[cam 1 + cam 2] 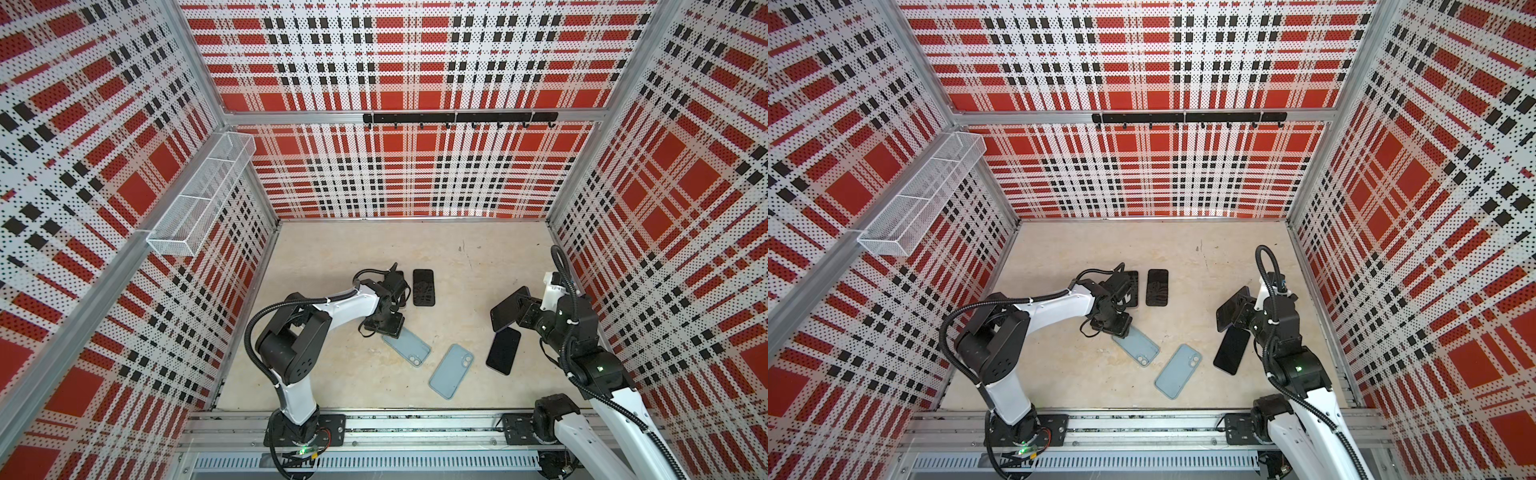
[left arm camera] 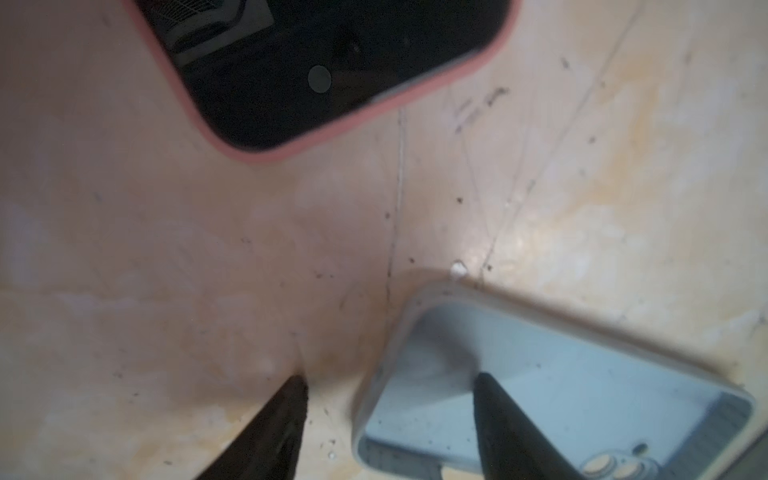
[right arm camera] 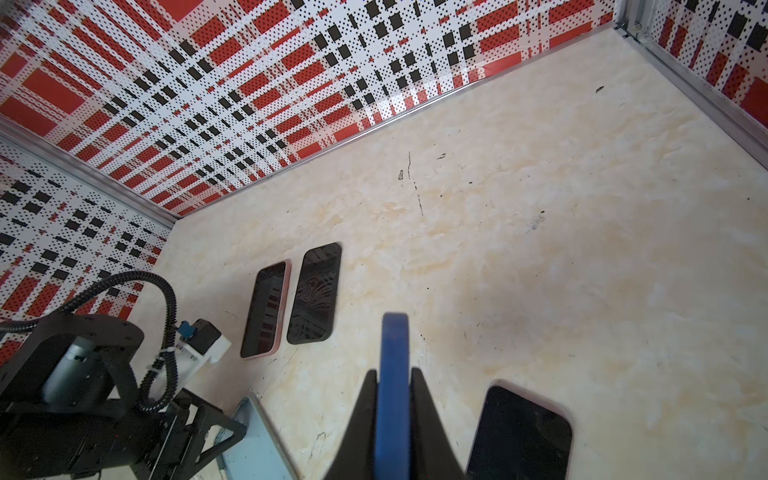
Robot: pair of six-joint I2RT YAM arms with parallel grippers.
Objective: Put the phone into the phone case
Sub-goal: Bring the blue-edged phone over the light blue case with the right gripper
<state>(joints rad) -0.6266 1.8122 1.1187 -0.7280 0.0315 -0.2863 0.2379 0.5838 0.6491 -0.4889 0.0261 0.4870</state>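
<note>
The phone case [image 2: 561, 386] is a shallow, pale blue tray with rounded corners and a soft matte lip. It lies open side up on the beige, marbled, speckled tabletop [image 1: 478, 257]. The left gripper [image 2: 390, 378] stands over one short end of it with its jaws apart. One tapered black finger [image 2: 498, 415] sits inside the tray and the other is outside on the table, so the end wall lies between them ungripped.

The phone [image 3: 394, 345], a thin slab with a dark face and a glossy blue rim, is well apart from the phone case, on the right arm's side. It is lifted off the table and tilted, and the right gripper [image 3: 392, 374] is clamped on its flat faces.

A second case [image 1: 451, 371] of the same pale blue lies near the phone case, apart from it, between it and the held phone. Beyond the second case a plain black phone [image 1: 503, 351] lies flat. On the phone case's back-wall side, a pink-rimmed phone [image 2: 332, 50] and a patterned black slab [image 1: 423, 287] lie side by side.
</note>
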